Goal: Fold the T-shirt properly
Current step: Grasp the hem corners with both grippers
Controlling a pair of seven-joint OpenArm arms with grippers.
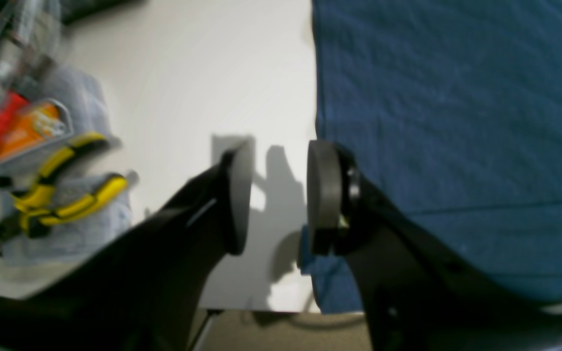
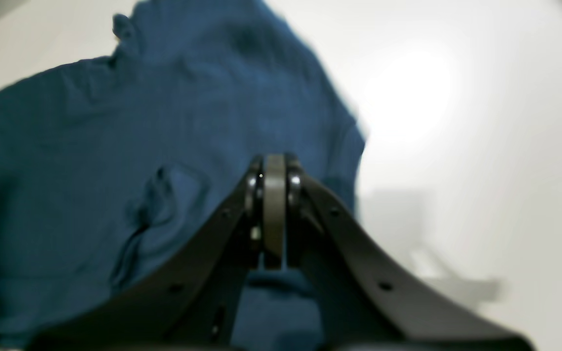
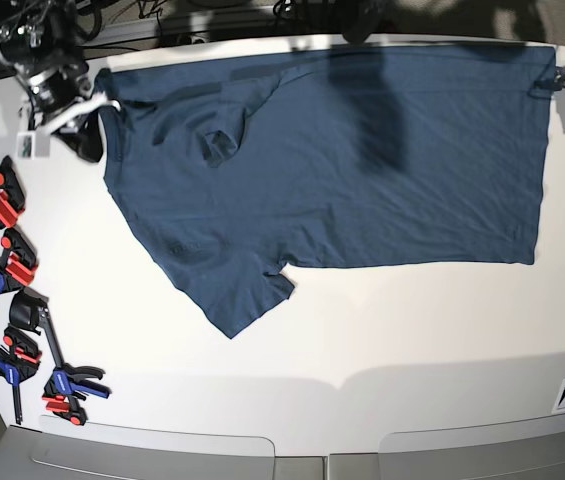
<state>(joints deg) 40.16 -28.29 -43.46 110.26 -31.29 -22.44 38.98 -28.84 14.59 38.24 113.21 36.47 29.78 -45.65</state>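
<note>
Beside left end effector (image 1: pixel 279 195): T-shirt (image 1: pixel 456 122), seemingly unheld.

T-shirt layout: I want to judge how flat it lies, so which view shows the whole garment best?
The base view: the whole T-shirt lies spread on the white table, one sleeve visible. The left wrist view shows only a large flat stretch; the right wrist view shows a blurred, wrinkled portion.

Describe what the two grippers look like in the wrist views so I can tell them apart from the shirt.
Both are matte black. The left gripper has curved black fingers ending in flat, oblong dark grey pads. The right gripper has the same black curved fingers, dotted with small screw holes, and matching grey pads.
</note>
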